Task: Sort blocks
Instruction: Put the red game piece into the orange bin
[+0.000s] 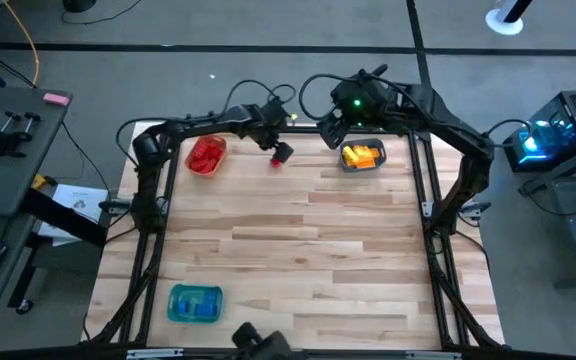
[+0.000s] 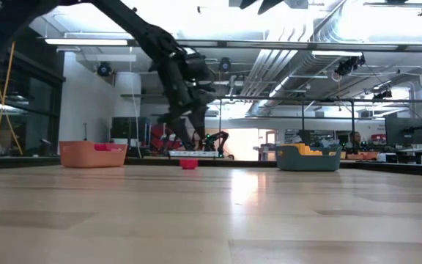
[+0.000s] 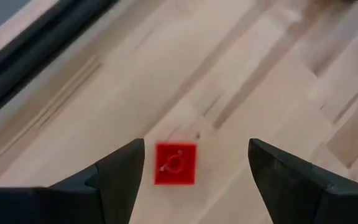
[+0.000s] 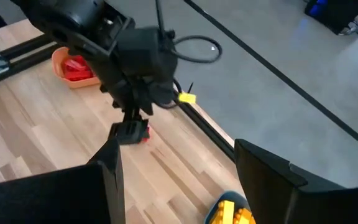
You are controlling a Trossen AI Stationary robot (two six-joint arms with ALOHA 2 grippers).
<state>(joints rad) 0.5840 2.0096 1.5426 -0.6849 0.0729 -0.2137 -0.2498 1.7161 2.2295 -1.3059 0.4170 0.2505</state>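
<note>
two dark fingers (image 3: pixel 120 180) of the left gripper (image 3: pixel 194 171) frame the shot, standing wide apart with nothing held. between them, closer to one finger than the other, the red block (image 3: pixel 176 163) lies flat on the table (image 3: pixel 272 93), just beyond the tips. it looks square, so no long axis shows; its edges sit roughly parallel to the fingers' inner faces. the left arm is far nearer; the right gripper (image 1: pixel 333 128) hangs apart beside the yellow-filled tray (image 1: pixel 363 157), jaws open, empty.

left gripper (image 3: pixel 191 171) spread wide, right gripper (image 4: pixel 176 168) parted
</note>
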